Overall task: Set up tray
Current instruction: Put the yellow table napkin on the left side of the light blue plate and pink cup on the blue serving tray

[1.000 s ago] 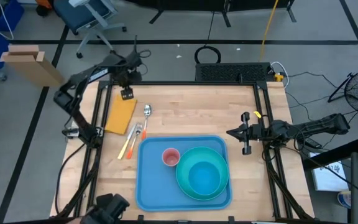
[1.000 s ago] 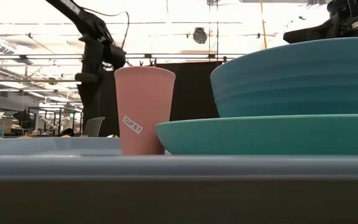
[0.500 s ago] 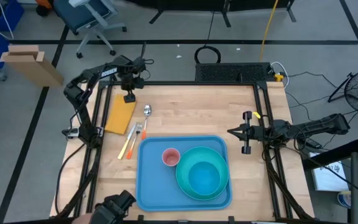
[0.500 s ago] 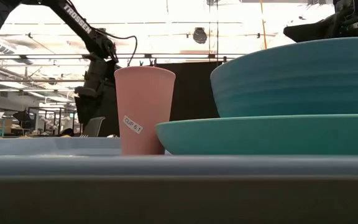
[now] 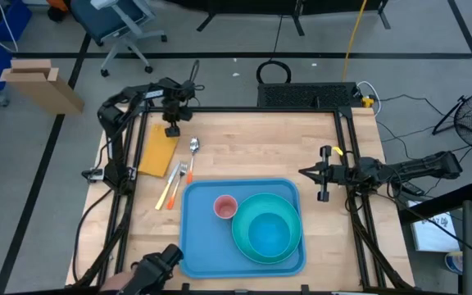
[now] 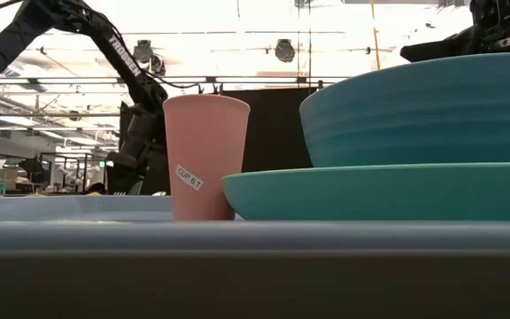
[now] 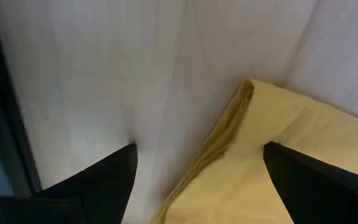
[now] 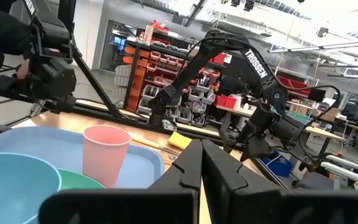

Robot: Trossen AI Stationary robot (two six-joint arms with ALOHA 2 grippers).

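Comes down since a second ago: left pincer (image 5: 171, 129), fingers apart, now above the yellow napkin (image 5: 159, 152). Sits at the desk's (image 5: 252, 156) near edge: tray (image 5: 195, 238), carrying cup (image 5: 224, 206), plate (image 5: 240, 238) and bowl (image 5: 269, 232). Waits at the right edge: right pincer (image 5: 324, 175), fingers together. Probably napkin pickup; calls for descending and closing.

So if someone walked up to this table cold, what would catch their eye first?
Probably the big blue tray at the table's near edge, carrying a turquoise plate with a blue bowl on it and a pink cup beside them. Next, the yellow napkin at the far left, where the left hand hovers open over its far end. The right hand waits, shut, at the right edge.
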